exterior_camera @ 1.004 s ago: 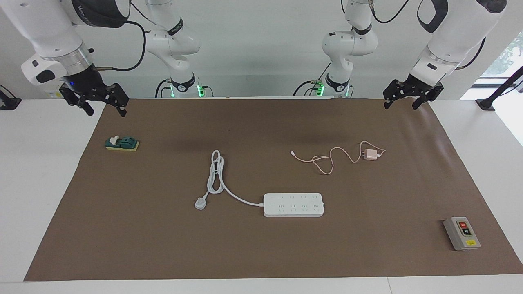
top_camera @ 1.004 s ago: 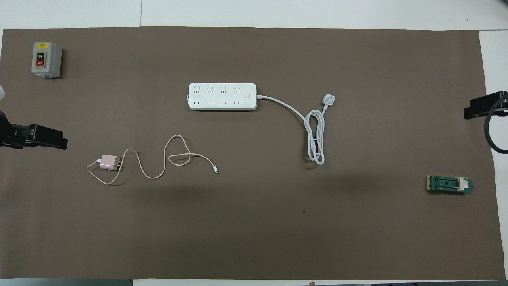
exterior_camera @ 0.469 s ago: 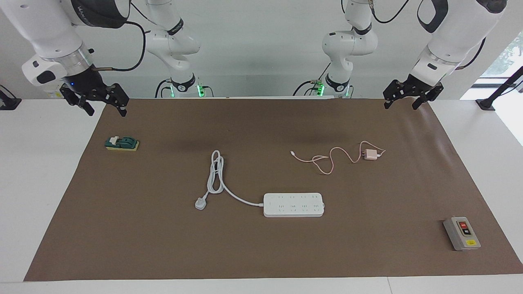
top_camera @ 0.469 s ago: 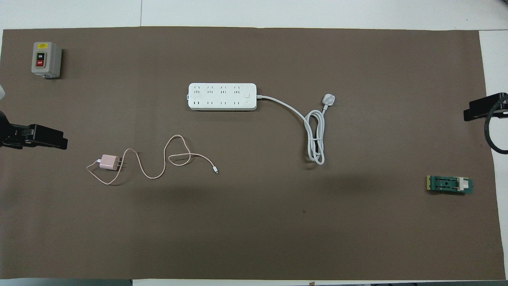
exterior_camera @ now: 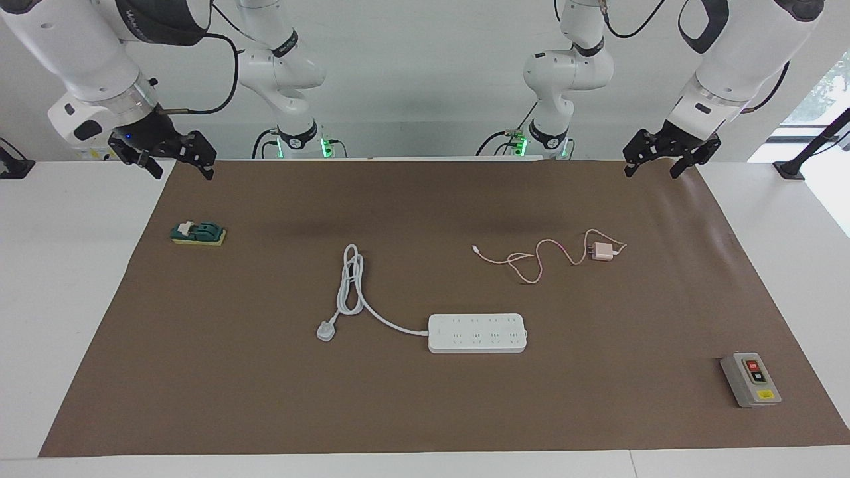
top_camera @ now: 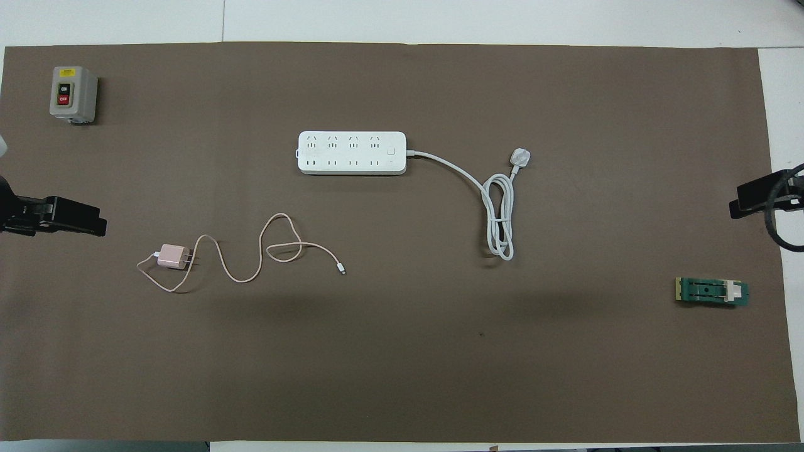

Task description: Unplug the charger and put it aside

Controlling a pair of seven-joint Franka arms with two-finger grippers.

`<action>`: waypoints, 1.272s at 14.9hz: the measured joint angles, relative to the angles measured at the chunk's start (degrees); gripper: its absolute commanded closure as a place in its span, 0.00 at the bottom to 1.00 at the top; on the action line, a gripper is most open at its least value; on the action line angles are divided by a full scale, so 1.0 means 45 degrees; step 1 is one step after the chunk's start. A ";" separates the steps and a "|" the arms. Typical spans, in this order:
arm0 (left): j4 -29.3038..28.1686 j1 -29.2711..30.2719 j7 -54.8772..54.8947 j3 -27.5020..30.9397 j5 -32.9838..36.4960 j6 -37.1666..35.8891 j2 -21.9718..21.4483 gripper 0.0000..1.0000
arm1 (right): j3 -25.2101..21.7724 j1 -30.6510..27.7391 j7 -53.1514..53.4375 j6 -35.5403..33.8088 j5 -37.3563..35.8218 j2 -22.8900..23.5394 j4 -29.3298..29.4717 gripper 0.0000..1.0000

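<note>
**Two arms up, charger already free**

Largest first: the table point(exterior_camera: 425, 425) carries everything. The right gripper point(exterior_camera: 174, 154) has shifted slightly near its corner, jaws spread, empty; the left gripper point(exterior_camera: 671, 151) waits, jaws open. The power strip point(exterior_camera: 477, 332) holds no plug. The charger point(exterior_camera: 603, 251) lies apart, toward the left arm's end, apparently done. Its prongs are in plain view.
</note>
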 measured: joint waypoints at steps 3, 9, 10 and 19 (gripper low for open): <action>0.0000 0.0007 -0.0029 0.0022 0.0000 0.0000 0.0000 0.00 | 0.0001 0.0000 0.0000 -0.0031 -0.0004 0.0000 0.0000 0.00; 0.0000 0.0007 -0.0031 0.0018 0.0000 0.0000 0.0000 0.00 | 0.0141 0.0017 0.0000 0.0124 -0.0698 -0.0001 0.0003 0.00; 0.0000 0.0007 -0.0031 0.0015 0.0000 0.0000 0.0000 0.00 | 0.0156 0.0035 0.0000 0.0143 -0.0728 -0.0001 0.0003 0.00; 0.0000 0.0007 -0.0031 0.0012 0.0000 0.0000 0.0000 0.00 | 0.0176 0.0057 0.0000 0.0271 -0.0749 -0.0005 0.0010 0.00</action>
